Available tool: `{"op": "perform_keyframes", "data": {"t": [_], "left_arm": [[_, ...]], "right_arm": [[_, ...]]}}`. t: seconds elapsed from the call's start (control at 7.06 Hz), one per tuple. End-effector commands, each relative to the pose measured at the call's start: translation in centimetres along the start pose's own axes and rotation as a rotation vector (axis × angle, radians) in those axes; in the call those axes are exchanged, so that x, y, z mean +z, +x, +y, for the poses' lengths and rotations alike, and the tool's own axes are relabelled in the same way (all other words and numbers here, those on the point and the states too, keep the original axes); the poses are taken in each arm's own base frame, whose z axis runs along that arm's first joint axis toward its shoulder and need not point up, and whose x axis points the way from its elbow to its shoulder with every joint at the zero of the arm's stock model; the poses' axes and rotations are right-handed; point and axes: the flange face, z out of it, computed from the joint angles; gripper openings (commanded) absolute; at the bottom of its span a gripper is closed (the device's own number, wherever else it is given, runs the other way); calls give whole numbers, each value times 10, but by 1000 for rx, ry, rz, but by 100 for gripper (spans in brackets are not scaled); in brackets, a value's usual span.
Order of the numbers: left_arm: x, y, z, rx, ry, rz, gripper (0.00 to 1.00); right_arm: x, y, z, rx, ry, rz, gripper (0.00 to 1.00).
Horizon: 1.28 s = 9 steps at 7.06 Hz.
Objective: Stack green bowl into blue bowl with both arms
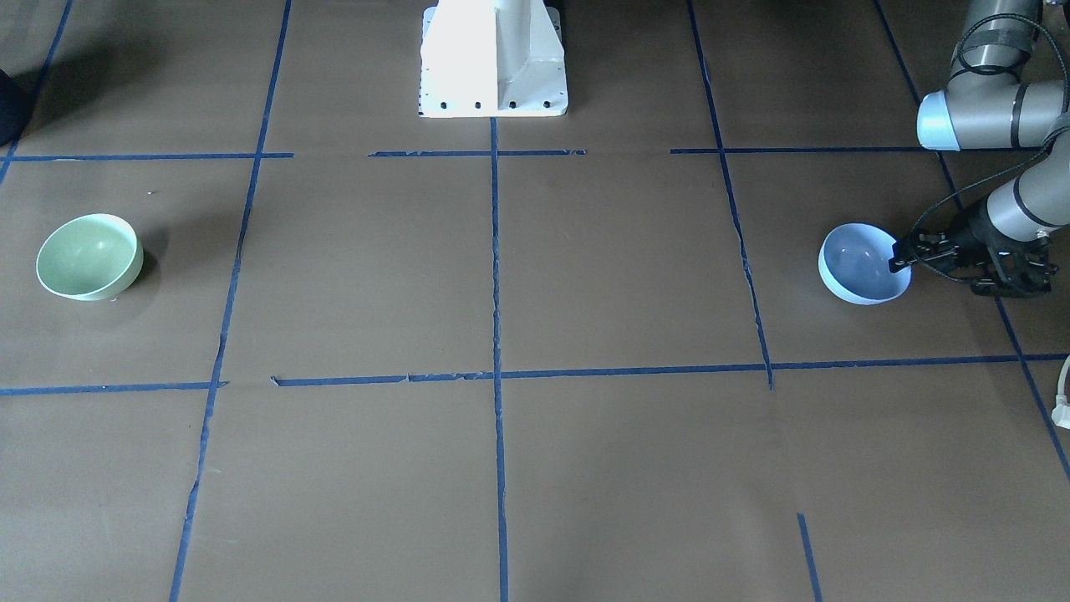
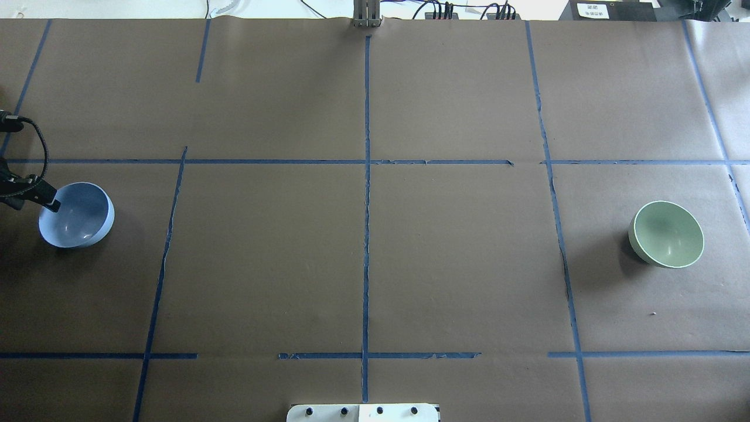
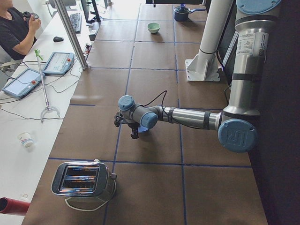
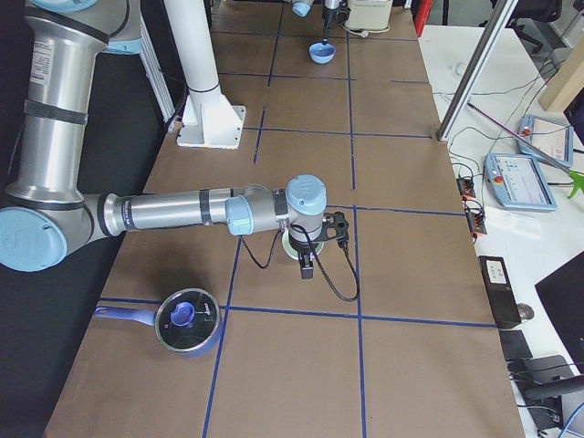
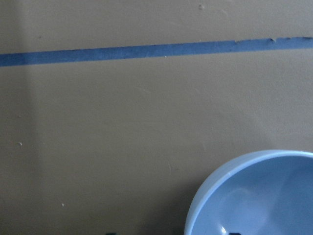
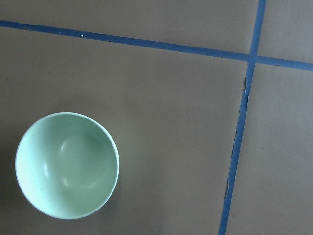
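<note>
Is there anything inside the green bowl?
Empty: the green bowl shows only its bare glossy inside in the right wrist view.

I see the green bowl (image 1: 88, 257) and blue bowl (image 1: 861, 266) smooth and glossy, and the table's brown paper (image 1: 619, 468) matt.

You're looking straight down into a small round pale mint-green glossy bowl (image 6: 67, 165), upright at lower left on the brown paper tabletop (image 6: 171, 122). A crosswise blue tape line (image 6: 146, 44) meets a lengthwise blue tape line (image 6: 237, 142) at upper right, both well apart from the bowl.
</note>
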Motion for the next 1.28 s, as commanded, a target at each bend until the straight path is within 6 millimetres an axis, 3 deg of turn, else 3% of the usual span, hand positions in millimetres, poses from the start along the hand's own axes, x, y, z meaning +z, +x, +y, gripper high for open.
{"op": "perform_keyframes", "data": {"t": [0.0, 0.14, 0.28, 0.43, 0.57, 0.71, 0.99, 1.13], "left_arm": [[6, 5, -2, 8, -10, 0, 14], [11, 14, -1, 22, -19, 2, 6], [3, 28, -8, 2, -2, 15, 1], [-8, 57, -20, -26, 25, 53, 0], [-31, 96, -31, -47, 43, 130, 0], [-49, 163, -30, -52, 54, 183, 0], [-39, 308, -10, -118, 13, 247, 0], [-21, 380, 4, -119, 43, 243, 0]], "right_arm": [[1, 1, 1, 6, -2, -3, 100], [2, 2, 1, 9, -4, -3, 100], [3, 3, 1, 10, -6, -1, 100], [3, 3, 1, 7, -5, -1, 100], [3, 3, 1, 6, -4, -1, 100], [3, 3, 1, 2, -3, -1, 100], [3, 3, -1, -2, -2, -1, 100], [3, 3, 0, -7, -2, -1, 100]]}}
